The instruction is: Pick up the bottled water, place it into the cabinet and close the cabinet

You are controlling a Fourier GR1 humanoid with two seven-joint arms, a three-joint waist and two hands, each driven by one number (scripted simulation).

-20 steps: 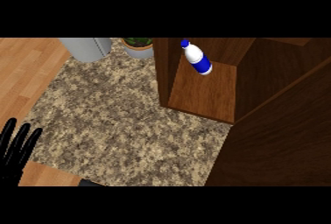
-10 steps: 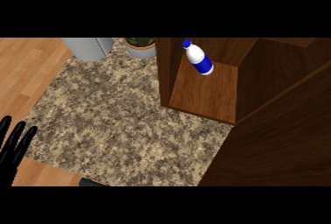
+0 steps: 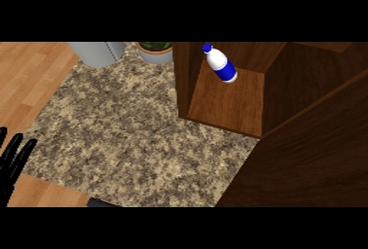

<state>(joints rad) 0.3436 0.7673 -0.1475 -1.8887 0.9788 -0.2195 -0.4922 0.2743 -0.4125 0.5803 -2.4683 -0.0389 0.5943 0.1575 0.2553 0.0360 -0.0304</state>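
The bottled water [image 3: 220,63], white with a blue cap and a blue label, stands tilted on the floor of the dark wooden cabinet [image 3: 223,102] at the upper middle of the head view. The cabinet's door [image 3: 316,151] fills the right side, swung across the lower right. My left hand [image 3: 13,163] rests at the far left edge with straight fingers pointing up, holding nothing. My right hand does not show anywhere.
A grey metal container [image 3: 99,52] and a potted plant [image 3: 155,50] stand at the back of the speckled granite counter [image 3: 122,141]. Wooden floor [image 3: 28,82] lies beyond the counter's left edge.
My left hand has slid left, so less of it shows. The cabinet door has swung a little further across the right side. The bottle has not moved.
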